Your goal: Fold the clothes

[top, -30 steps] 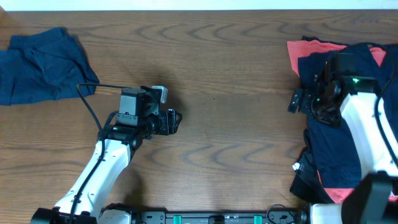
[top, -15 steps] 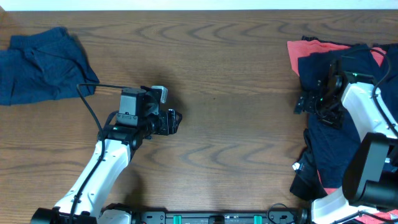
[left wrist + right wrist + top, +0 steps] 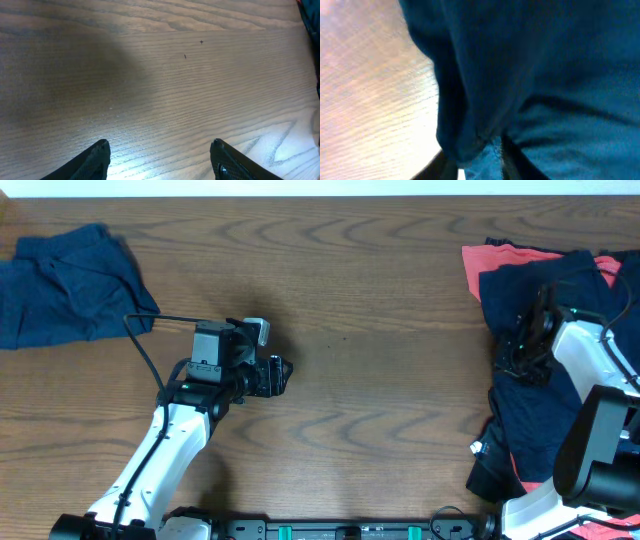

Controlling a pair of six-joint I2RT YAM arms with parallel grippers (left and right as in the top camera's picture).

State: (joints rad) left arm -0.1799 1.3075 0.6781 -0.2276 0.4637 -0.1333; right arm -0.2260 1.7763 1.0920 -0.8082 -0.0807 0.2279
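Note:
A pile of clothes lies at the table's right edge: a navy T-shirt (image 3: 515, 288) on top of a coral-red T-shirt (image 3: 497, 256). My right gripper (image 3: 510, 355) sits on the navy shirt's left edge. In the right wrist view, navy cloth (image 3: 545, 75) fills the middle and right of the frame, and the right gripper (image 3: 480, 162) is closing on a fold of it. Another crumpled navy shirt (image 3: 65, 285) lies at the far left. Over bare wood left of centre, my left gripper (image 3: 278, 374) stands open; in the left wrist view its fingers (image 3: 95, 160) have nothing between them.
More navy and coral-red fabric (image 3: 540, 440) spreads down the right edge under my right arm. A black cable (image 3: 150, 345) runs from the left arm towards the left shirt. The wooden table (image 3: 400, 410) lies between the two arms.
My right gripper has come down onto the pile's edge and gone from open to closing on the navy fabric. The left arm has not moved.

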